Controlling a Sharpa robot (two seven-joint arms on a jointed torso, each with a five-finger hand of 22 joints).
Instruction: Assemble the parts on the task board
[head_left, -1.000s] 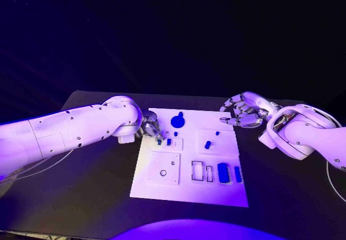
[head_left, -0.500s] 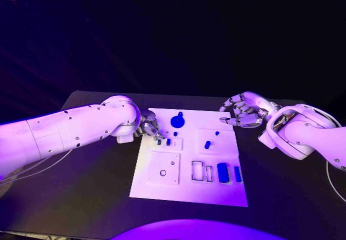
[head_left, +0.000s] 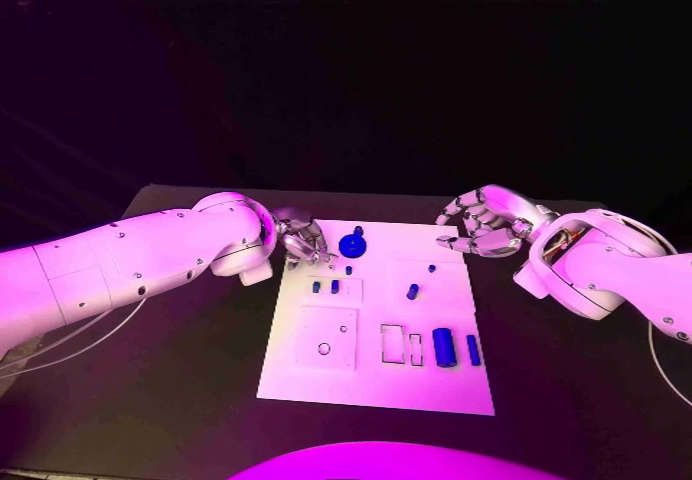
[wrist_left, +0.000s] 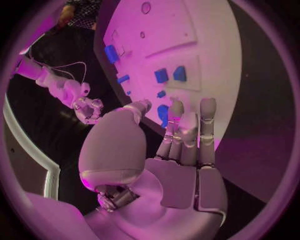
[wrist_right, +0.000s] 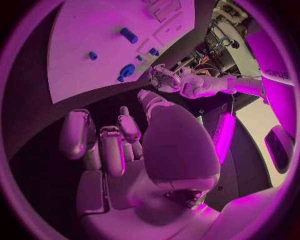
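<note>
black table (head_left: 173, 380) carries white task board (head_left: 433, 385), lying flat at table's middle, long side running away from robot. thin pale cable (head_left: 80, 345) trails across table's left part, near left arm. second thin cable (head_left: 656, 360) at table's right edge.

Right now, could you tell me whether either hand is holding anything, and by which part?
Neither holds anything. The left hand hovers at the board's far left edge; the right hand hangs off its far right corner.
</note>
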